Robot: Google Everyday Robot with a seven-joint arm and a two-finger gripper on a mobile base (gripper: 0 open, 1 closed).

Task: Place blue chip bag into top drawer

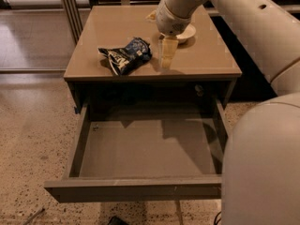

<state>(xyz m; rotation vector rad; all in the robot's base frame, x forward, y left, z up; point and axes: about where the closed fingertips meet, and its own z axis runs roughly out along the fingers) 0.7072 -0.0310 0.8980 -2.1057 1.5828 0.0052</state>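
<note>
Blue chip bag (125, 55) lying long way left-right, near cabinet top (117, 22) front edge. Gripper (166, 62) just beside, pointing down; open or closed, cannot tell. Top drawer (140, 189) pulled out.

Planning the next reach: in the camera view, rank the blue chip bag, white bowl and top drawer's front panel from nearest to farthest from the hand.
The hand hangs over the tabletop's front right part.
1. Blue chip bag, left of it on the tabletop, and white bowl, just behind it: too close to call.
2. Top drawer front panel, pulled open below: farthest.
</note>
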